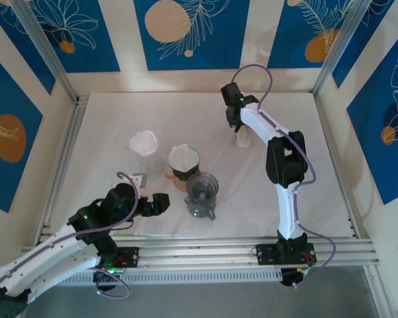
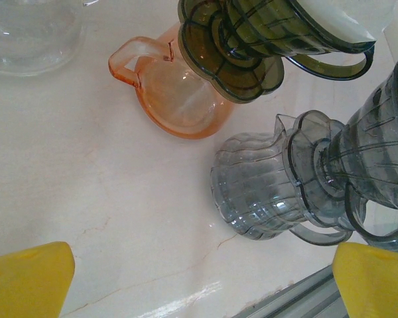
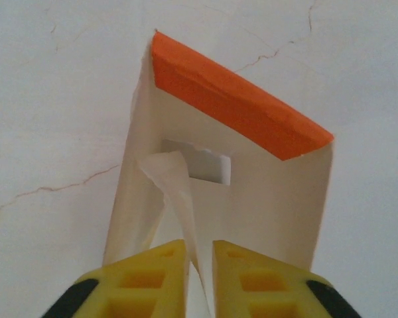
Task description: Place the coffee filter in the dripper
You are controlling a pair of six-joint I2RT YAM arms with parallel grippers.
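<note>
Right claw [image 3: 199, 252] closing on one coffee filter [image 3: 171, 177]

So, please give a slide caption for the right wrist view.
Right fingers close on a paper filter at the orange-edged white box.

Likely lab booth, aluminium frame [image 1: 199, 250], patterned panels [image 1: 186, 33]

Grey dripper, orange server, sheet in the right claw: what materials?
Grey dripper: clear smoke-tinted plastic by the look, glossy, moulded ribs showing through. Orange server: translucent, shiny; plastic or glass, can't tell. Sheet in the right claw: thin matte white paper, curling and creased, likely a coffee filter.
</note>
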